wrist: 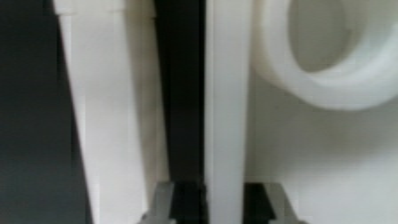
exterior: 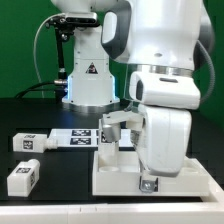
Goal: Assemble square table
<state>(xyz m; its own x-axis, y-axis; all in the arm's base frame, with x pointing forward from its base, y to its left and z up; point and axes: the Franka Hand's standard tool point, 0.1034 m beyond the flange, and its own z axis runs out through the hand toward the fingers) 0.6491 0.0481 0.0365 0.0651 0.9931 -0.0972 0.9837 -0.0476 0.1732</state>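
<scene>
Nearest: one square table top (exterior: 120,182) lies flat at the front. One loose leg (exterior: 22,178) lies at its 9 o'clock. A second leg (exterior: 27,143) lies beyond that, near 10 o'clock.

The gripper (exterior: 120,135) stands over the top's near edge. The fingers (wrist: 169,203) are closed almost fully on a thin white wall of the top, beside one round socket (wrist: 338,60).

Judged step: positioning the top; one leg appears fitted. Next move: release, rise clear, travel to a leg.

Farthest: one marker board (exterior: 75,137) and one robot base (exterior: 88,75).
</scene>
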